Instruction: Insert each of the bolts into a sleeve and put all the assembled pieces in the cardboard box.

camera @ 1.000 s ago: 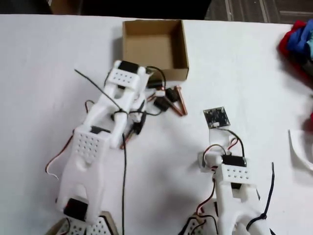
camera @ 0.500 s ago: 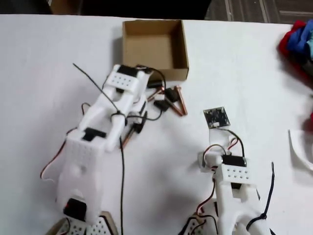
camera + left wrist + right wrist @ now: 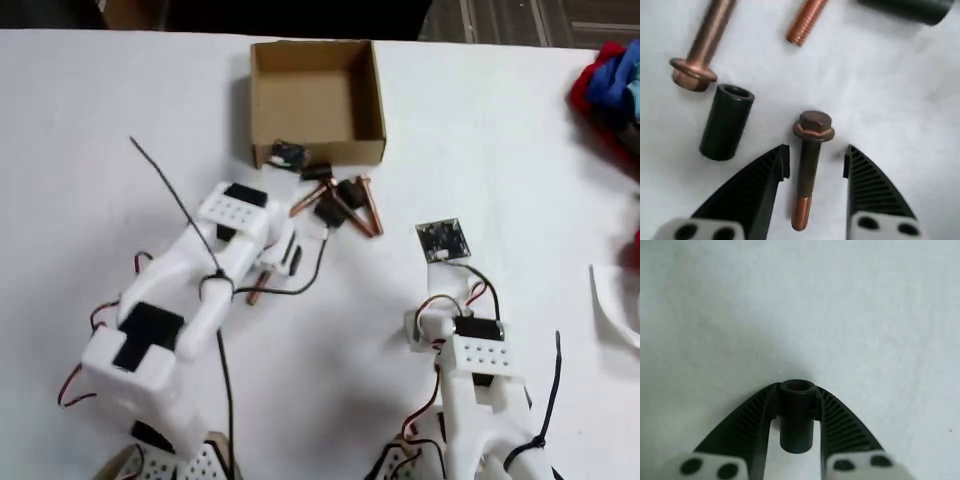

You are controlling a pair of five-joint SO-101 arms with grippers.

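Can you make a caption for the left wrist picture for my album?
The open left tool straddles a copper bolt on the white table, with a black sleeve lying beside it.

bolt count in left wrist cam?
3. The first bolt lies between the fingers of the open left gripper; second bolt lies near the black sleeve; third bolt is cut by the frame edge, threaded end visible. More may lie off-frame.

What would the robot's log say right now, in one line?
left tool: open, straddling copper bolt | right tool: shut on black sleeve
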